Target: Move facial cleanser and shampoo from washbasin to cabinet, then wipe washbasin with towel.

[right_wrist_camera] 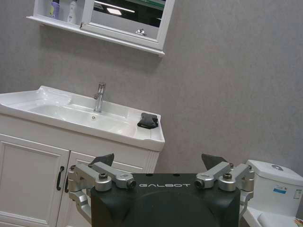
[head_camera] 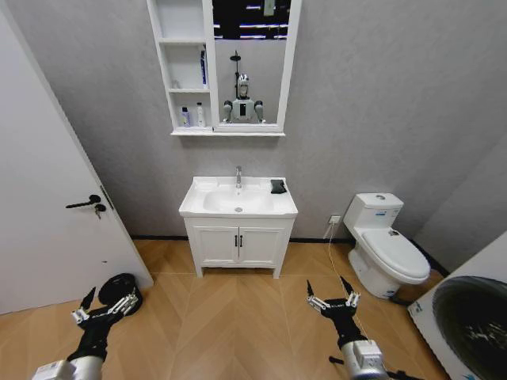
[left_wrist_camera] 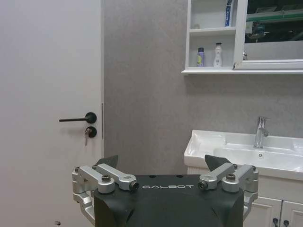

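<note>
The white washbasin (head_camera: 196,204) (left_wrist_camera: 203,144) (right_wrist_camera: 28,101) stands against the far wall. A small black towel (head_camera: 278,186) (right_wrist_camera: 148,120) lies on its right rear corner. Above it hangs the cabinet (head_camera: 162,71) (left_wrist_camera: 189,47). On the cabinet's lowest shelf stand a purple-blue bottle (head_camera: 185,117) (left_wrist_camera: 200,56) and a white bottle (head_camera: 200,115) (left_wrist_camera: 218,55), with a blue tube (head_camera: 203,67) one shelf up. I cannot tell which is the facial cleanser and which the shampoo. My left gripper (head_camera: 109,301) (left_wrist_camera: 164,163) and right gripper (head_camera: 329,291) (right_wrist_camera: 157,163) hang open and low, well short of the basin.
A chrome faucet (head_camera: 238,176) rises behind the bowl. A white door with a black handle (head_camera: 83,203) is on the left, and a black object (head_camera: 119,286) lies on the floor beside it. A toilet (head_camera: 388,253) and a washing machine (head_camera: 471,317) stand on the right. Wood floor lies ahead.
</note>
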You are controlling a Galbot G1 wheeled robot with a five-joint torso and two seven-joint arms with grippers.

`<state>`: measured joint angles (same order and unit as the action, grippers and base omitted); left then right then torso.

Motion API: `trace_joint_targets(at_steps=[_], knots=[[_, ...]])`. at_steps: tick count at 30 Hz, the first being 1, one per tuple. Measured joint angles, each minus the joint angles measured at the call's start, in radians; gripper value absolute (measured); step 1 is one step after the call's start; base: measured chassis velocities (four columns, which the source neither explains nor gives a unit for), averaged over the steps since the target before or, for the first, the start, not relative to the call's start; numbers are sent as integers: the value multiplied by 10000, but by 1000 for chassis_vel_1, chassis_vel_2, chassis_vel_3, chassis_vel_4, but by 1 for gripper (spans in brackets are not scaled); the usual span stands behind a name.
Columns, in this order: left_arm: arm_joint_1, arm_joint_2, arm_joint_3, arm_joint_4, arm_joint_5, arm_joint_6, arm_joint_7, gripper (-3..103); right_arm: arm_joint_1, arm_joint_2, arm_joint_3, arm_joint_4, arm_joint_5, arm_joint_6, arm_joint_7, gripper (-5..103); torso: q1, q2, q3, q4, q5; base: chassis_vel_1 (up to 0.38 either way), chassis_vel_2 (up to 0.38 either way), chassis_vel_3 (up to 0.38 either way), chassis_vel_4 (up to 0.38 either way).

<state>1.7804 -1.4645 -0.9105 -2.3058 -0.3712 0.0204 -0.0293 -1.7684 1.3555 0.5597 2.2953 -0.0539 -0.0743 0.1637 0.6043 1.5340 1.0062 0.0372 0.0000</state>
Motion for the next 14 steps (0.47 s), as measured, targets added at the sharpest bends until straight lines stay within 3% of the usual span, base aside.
trace_joint_targets(at_steps=[14], knots=[[0,0,0,0,0,0,0,100,0,0,0,1,0,-1,1,100,1,0,0,0,0,0,0,0,0]])
